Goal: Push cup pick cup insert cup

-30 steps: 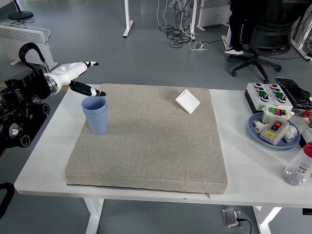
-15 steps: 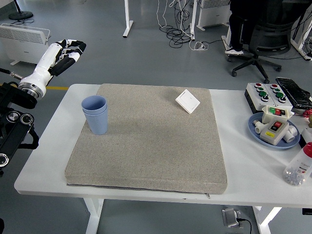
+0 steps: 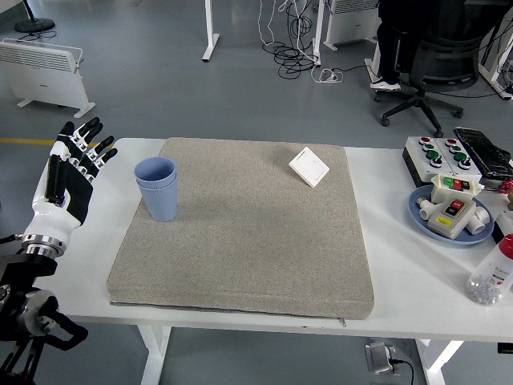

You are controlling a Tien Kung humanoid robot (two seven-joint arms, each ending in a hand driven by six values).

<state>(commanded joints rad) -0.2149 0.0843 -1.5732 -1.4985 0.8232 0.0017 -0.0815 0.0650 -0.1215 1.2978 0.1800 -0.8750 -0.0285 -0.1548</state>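
Observation:
Two blue cups stand nested, one inside the other, upright on the left part of the grey mat. My left hand is raised at the table's left edge, well to the left of the cups and apart from them. Its fingers are spread and straight and hold nothing. My right arm does not show.
A white switch plate lies at the mat's back right. At the right edge are a button box, a blue plate with parts on it, and a clear bottle. A person sits on a chair beyond the table.
My left hand drew back from the cups' rim, swung up and left, then ended raised at the table's left edge with fingers spread. The cups stayed put.

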